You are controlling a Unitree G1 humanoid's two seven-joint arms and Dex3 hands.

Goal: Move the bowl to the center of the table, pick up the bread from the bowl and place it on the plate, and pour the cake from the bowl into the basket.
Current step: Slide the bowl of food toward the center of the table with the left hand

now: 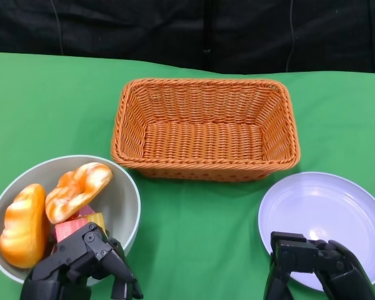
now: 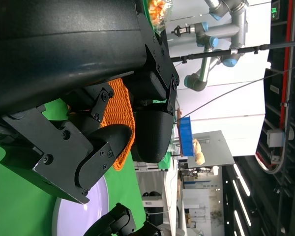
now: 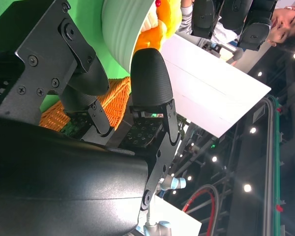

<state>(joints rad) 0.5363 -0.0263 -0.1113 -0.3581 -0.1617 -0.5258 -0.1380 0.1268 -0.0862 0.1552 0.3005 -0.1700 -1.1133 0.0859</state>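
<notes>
A grey bowl (image 1: 122, 194) sits at the table's near left. It holds a long bread (image 1: 23, 225), a twisted bread (image 1: 78, 187) and a pink and yellow cake (image 1: 81, 223) partly hidden by my left hand (image 1: 81, 265). That hand hovers at the bowl's near rim, holding nothing, its fingers (image 2: 152, 135) nearly closed. The orange wicker basket (image 1: 205, 128) stands empty at the middle back. A pale plate (image 1: 328, 209) lies at the near right. My right hand (image 1: 312, 269) is over the plate's near edge, empty, with its fingers (image 3: 150, 78) nearly closed.
Green cloth (image 1: 200, 237) covers the table between bowl and plate. A dark curtain (image 1: 187, 31) runs behind the far edge. The right wrist view shows the bowl (image 3: 123, 29) and basket (image 3: 113, 98) beyond my fingers.
</notes>
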